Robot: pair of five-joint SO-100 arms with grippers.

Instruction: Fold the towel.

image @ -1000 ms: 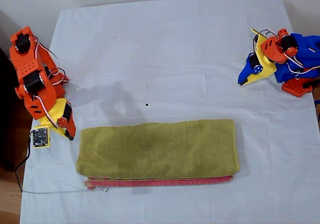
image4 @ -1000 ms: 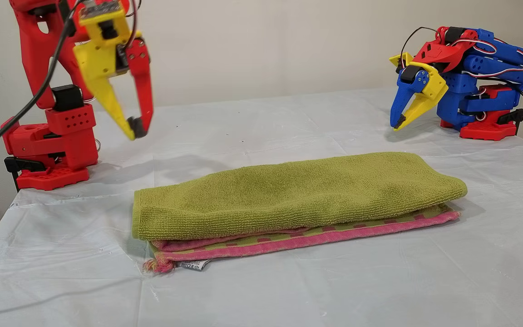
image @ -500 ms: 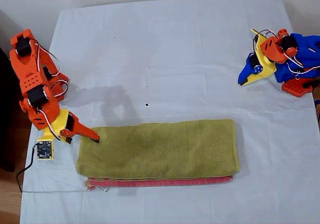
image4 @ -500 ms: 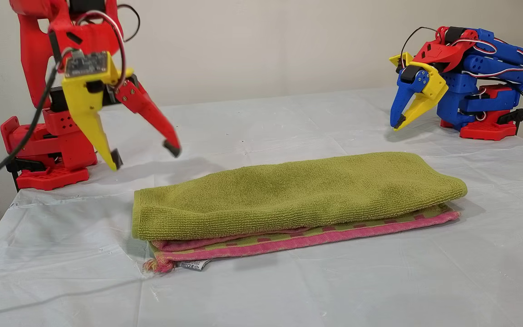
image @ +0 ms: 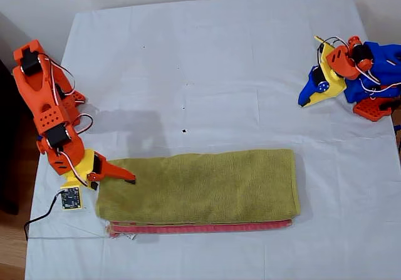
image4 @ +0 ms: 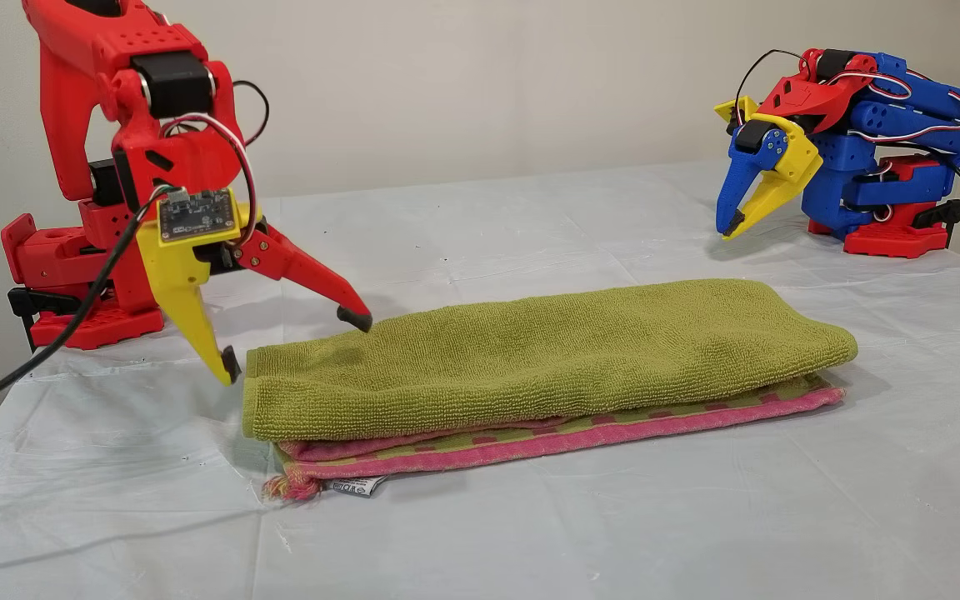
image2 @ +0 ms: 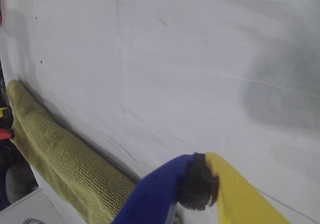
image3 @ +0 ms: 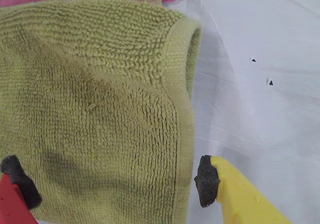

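Lower left of exterior view: my second tool (image: pixel 108 181) spread wide, straddling towel (image: pixel 200 186) end hem; soft, limp terry; pinch all layers at hem; my first tool (image: pixel 305 101) together, parked.

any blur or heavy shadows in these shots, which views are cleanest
All four are sharp. Exterior view: even light, a soft grey shadow on the sheet behind the towel. First wrist view: a dim grey patch on the sheet. Second wrist view: the towel pile is crisp, part shaded.

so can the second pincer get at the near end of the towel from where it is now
Probably yes. My second pincer is open and straddles the towel's end edge, one fingertip over the terry, the other just off it above the sheet. Nothing lies between them.
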